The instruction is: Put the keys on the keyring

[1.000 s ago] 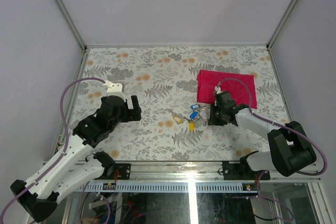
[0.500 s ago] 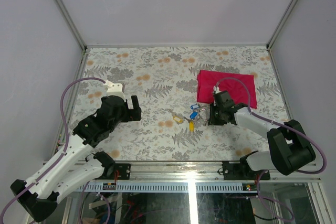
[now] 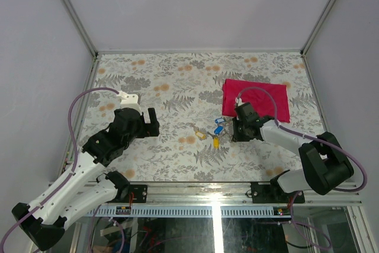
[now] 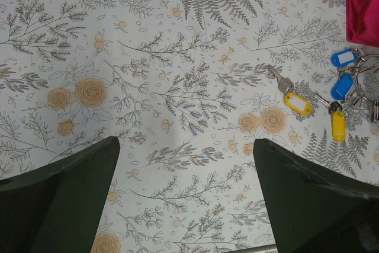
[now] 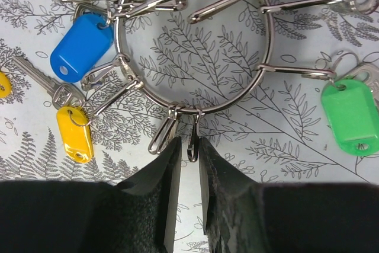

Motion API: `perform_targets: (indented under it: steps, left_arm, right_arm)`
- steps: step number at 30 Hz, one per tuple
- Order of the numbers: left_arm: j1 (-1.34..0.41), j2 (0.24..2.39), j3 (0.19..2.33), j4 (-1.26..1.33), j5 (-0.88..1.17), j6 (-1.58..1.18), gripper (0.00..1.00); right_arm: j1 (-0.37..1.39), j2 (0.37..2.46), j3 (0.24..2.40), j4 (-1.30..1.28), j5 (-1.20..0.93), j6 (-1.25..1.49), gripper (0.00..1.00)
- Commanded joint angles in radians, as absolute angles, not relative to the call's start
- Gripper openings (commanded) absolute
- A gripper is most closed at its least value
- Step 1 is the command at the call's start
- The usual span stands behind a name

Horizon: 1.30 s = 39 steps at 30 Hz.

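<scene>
Overhead, the keys (image 3: 218, 128) are a tiny cluster right of the bench (image 3: 154, 81) centre, at the red cloth (image 3: 260, 96) corner. The right wrist view resolves the keyring (image 5: 247, 94) lying flat, with one wire clip (image 5: 192, 140) between the nearly closed right jaws; whether they pinch it, I cannot tell. The left wrist view shows the left jaws spread wide and empty.

There were two blue keys (image 4: 344, 57); two yellow keys (image 4: 298, 103); one green key (image 5: 350, 114); one keyring (image 5: 237, 98); one red cloth (image 3: 263, 102); and two robot arms (image 3: 89, 164).
</scene>
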<state>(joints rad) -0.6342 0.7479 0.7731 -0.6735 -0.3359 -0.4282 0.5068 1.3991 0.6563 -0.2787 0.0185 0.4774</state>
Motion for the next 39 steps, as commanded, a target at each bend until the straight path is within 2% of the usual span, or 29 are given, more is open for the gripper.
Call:
perform_targets:
  steps: [1, 8, 11, 13, 23, 29, 35, 39]
  left_arm:
    - [-0.641, 0.745, 0.771, -0.627, -0.331, -0.420, 1.00]
    - [-0.641, 0.747, 0.772, -0.627, -0.332, -0.421, 1.00]
    - [-0.641, 0.747, 0.771, -0.627, -0.334, -0.421, 1.00]
    - [-0.642, 0.742, 0.772, -0.628, -0.343, -0.420, 1.00]
    - [-0.639, 0.701, 0.784, -0.587, -0.380, -0.380, 1.00]
    - [-0.640, 0.735, 0.763, -0.407, -0.257, -0.356, 1.00]
    - [-0.650, 0.803, 0.788, -0.219, -0.101, -0.300, 1.00]
    - [-0.759, 0.884, 0.856, -0.185, -0.130, -0.266, 1.00]
  right_arm:
    - [0.537, 1.442, 0.661, -0.316, 0.047, 0.481, 0.25]
    - [0.545, 1.469, 0.681, -0.357, 0.095, 0.485, 0.19]
    - [0.545, 1.471, 0.682, -0.376, 0.103, 0.493, 0.05]
    - [0.545, 1.451, 0.675, -0.375, 0.096, 0.500, 0.00]
    - [0.545, 1.271, 0.729, -0.535, 0.079, 0.467, 0.00]
    - [0.545, 1.129, 0.787, -0.647, -0.027, 0.445, 0.00]
    - [0.545, 0.991, 0.891, -0.756, -0.007, 0.437, 0.00]
    - [0.545, 0.945, 0.976, -0.832, 0.021, 0.424, 0.00]
